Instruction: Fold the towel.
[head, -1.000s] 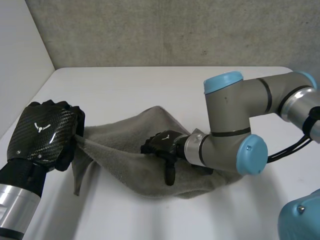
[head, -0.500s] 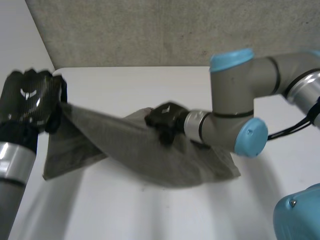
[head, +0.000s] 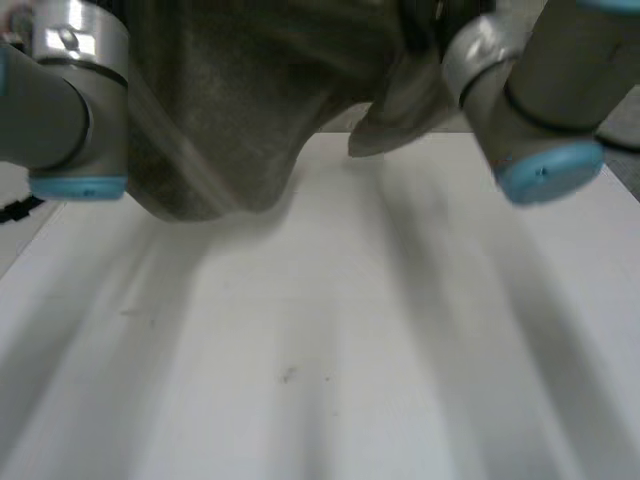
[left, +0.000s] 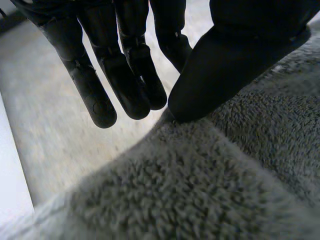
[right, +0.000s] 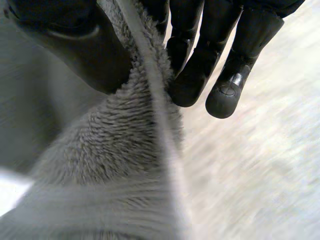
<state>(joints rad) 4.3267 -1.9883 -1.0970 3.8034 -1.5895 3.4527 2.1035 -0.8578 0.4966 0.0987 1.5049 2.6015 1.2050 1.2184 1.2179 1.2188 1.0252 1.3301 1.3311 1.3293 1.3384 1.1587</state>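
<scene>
Grey terry towel (head: 230, 120) is held high in the upper left and centre of the head view, hanging clear of the white tabletop (head: 330, 350). No fold is judged laid yet; folding over and setting down are left. The lift is read from the head view, the grips from the wrists: the left robot hand (left: 225, 60) is pinched on the towel's edge, thumb against fingers, and the right robot hand (right: 60, 45) is clamped on a hemmed edge.
</scene>
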